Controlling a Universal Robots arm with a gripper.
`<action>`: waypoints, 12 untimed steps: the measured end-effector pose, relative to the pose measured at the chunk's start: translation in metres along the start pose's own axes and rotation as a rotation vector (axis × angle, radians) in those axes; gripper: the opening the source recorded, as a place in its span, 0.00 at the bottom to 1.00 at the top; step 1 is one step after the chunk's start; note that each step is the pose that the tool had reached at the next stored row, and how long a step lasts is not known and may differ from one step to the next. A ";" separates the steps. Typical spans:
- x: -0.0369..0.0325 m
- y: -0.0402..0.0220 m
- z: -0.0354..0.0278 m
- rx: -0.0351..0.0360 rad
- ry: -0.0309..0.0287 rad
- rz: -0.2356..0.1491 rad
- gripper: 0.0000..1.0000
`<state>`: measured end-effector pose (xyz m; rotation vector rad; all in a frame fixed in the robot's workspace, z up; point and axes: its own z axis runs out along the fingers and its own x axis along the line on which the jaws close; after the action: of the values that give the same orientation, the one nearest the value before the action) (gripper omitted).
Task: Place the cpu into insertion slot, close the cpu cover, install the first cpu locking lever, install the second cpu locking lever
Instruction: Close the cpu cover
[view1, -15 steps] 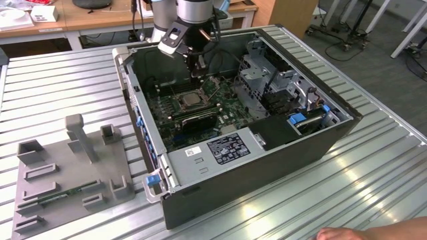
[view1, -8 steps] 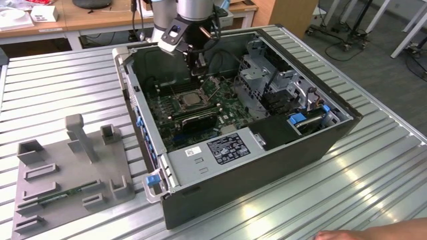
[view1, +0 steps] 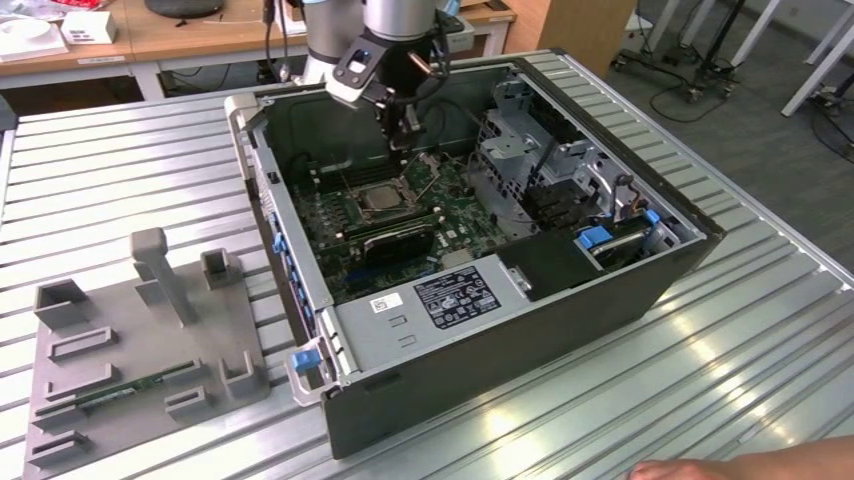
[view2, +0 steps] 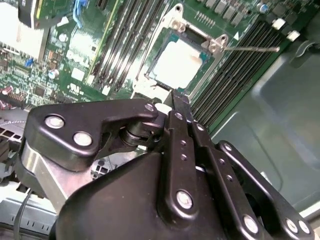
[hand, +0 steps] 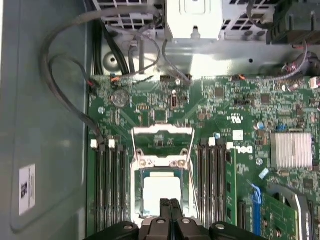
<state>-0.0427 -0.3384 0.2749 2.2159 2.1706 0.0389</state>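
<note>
Gripper: the gripper (view1: 398, 135) hung low inside the open computer case (view1: 534, 330). Its two black fingers were pressed together, with nothing seen between them.
Gripper position: in both wrist views the gripper (hand: 168, 202) had its tips just over one edge of the socket (hand: 163, 135). Contact with that edge could not be confirmed.
Chip: the chip (hand: 161, 192) lay flat in the socket, silvery top up and square to the rim. The second wrist view showed the chip (view2: 177, 64) seated the same way.
Cover: the cover frame (hand: 189, 185) stood open, swung up away from the chip, the metal top lying uncovered.
Lever: in the second wrist view a thin metal lever (view2: 252, 48) stuck out sideways from a corner of the socket, over the memory slots (view2: 235, 65).
Board: a green circuit board (hand: 225, 100) surrounded the socket, with memory slots on both sides. A ribbed silver heatsink (hand: 290, 150) sat well apart from it.
Cables: grey cables (hand: 60, 90) looped along the case wall.
Surroundings: the case lay open side up on a slatted metal table (view1: 120, 170). A grey parts holder (view1: 147, 340) stood on the table at the exterior view's left.
Person: a hand (view1: 761, 468) rested at the exterior view's right, well apart from the case.
</note>
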 end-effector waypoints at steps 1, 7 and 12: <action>0.0000 0.0027 0.0001 0.0000 0.0000 0.000 0.10; 0.0004 0.0223 0.0010 0.0000 0.0000 0.001 0.10; 0.0008 0.0383 0.0018 0.0000 0.0000 0.001 0.10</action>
<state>-0.0044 -0.3385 0.2748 2.2169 2.1696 0.0390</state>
